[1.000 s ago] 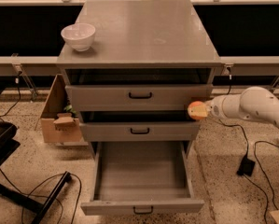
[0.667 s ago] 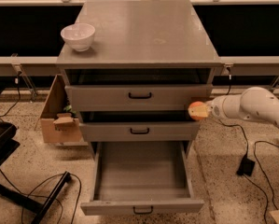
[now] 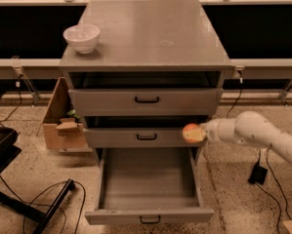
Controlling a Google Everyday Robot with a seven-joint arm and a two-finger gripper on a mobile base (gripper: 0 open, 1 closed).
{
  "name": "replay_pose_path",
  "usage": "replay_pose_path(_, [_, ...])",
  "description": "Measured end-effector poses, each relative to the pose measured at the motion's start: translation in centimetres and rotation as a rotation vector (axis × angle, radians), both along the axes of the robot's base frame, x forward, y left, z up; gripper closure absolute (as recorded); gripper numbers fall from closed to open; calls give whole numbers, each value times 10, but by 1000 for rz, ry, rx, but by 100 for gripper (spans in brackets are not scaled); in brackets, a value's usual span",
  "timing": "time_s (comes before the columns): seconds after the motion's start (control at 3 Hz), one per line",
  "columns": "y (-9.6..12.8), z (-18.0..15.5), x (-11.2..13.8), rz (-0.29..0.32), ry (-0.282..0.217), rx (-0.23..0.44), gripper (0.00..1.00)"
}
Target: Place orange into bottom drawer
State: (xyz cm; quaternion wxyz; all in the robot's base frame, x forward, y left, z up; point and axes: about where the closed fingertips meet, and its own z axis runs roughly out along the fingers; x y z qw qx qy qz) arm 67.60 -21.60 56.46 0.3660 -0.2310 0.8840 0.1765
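Observation:
The grey cabinet has three drawers. The bottom drawer (image 3: 150,213) is pulled out wide and its inside is bare. The orange (image 3: 190,132) is held in my gripper (image 3: 195,133), which comes in on the white arm from the right. It hangs in front of the right end of the middle drawer (image 3: 146,137), above the open bottom drawer's back right corner. The gripper is shut on the orange.
A white bowl (image 3: 81,37) stands on the cabinet top at the left. A cardboard box (image 3: 62,123) sits on the floor left of the cabinet. Black cables and a dark stand (image 3: 18,199) lie at the lower left. A black plug block (image 3: 258,173) lies at the right.
My gripper with the orange has moved left and lower, from beside the cabinet's right edge at top-drawer height to in front of the middle drawer's right end.

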Motion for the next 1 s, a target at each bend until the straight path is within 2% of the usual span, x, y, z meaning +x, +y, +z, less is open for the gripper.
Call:
replay_pose_path(0.33, [45, -68, -20, 95, 24, 131, 100])
replay_pose_path(0.67, [85, -121, -16, 188, 11, 251, 100])
replay_pose_path(1.0, [113, -197, -9, 220, 58, 327, 100])
